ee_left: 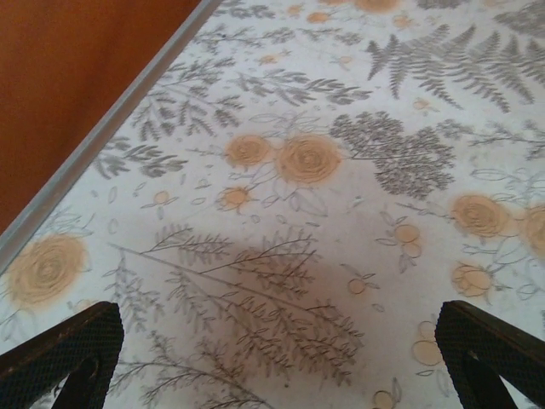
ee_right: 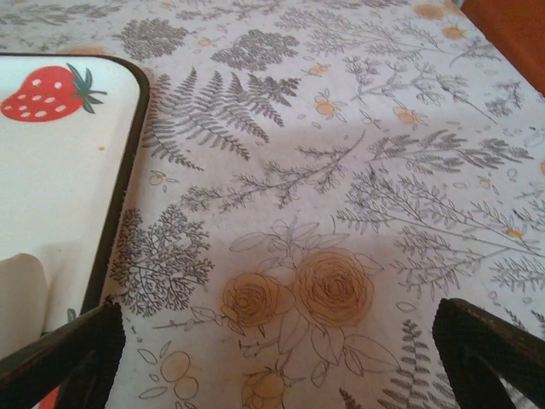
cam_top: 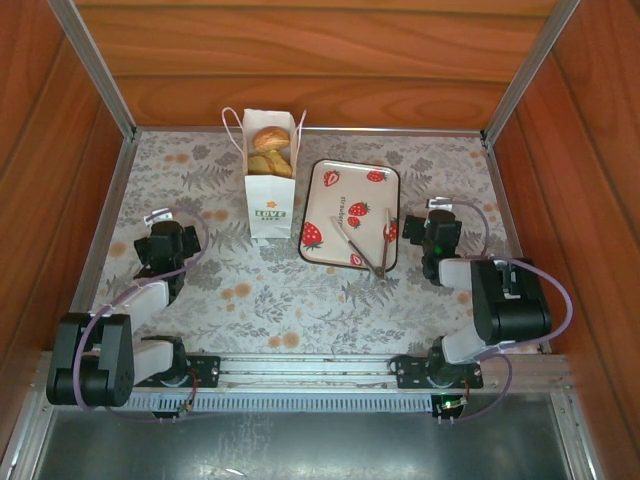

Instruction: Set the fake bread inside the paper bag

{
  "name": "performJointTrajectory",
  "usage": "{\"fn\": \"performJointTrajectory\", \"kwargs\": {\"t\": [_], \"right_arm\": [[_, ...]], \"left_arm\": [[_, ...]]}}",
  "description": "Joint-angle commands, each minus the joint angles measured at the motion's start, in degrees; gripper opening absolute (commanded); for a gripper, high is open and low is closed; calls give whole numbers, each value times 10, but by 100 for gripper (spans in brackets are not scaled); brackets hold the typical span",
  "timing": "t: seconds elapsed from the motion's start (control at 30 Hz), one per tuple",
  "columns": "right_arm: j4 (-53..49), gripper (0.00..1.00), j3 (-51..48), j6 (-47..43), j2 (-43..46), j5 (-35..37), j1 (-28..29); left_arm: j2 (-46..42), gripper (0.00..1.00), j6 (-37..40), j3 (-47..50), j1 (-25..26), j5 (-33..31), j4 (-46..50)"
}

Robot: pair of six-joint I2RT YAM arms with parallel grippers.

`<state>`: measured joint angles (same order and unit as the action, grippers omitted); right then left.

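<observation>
With fake bread [cam_top: 271,150] in the paper bag [cam_top: 270,205], left end effector [ee_left: 277,362] and right end effector [ee_right: 277,362] gape empty.

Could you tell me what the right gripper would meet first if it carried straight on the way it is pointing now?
Probably the flowered tablecloth, just right of the strawberry tray. The open right gripper tilts down at bare cloth, the tray's rim off to its left; depth is hard to judge.
</observation>
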<state>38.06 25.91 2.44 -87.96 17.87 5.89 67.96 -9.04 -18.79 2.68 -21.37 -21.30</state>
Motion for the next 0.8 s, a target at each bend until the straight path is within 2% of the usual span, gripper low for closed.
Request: {"fn": "performJointTrajectory", "kwargs": {"t": [0.0, 0.17, 0.3, 0.5, 0.63, 0.77], "right_arm": [[55, 100, 2, -3, -3, -40, -21], [56, 100, 0, -2, -1, -43, -23], [55, 100, 0, -3, 0, -43, -22], [54, 100, 0, -2, 0, -43, -23], [54, 100, 1, -2, 1, -43, -23], [54, 100, 0, -3, 2, -43, -23]], "left_arm": [[27, 100, 41, -4, -12, 87, -106], [83, 100, 57, -12, -17, 129, -191], [104, 100, 77, -18, -17, 134, -207], [232, 100, 88, 16, -19, 129, -414], [214, 100, 65, -5, -31, 121, -346], [222, 100, 48, -22, -39, 99, -328]]}}
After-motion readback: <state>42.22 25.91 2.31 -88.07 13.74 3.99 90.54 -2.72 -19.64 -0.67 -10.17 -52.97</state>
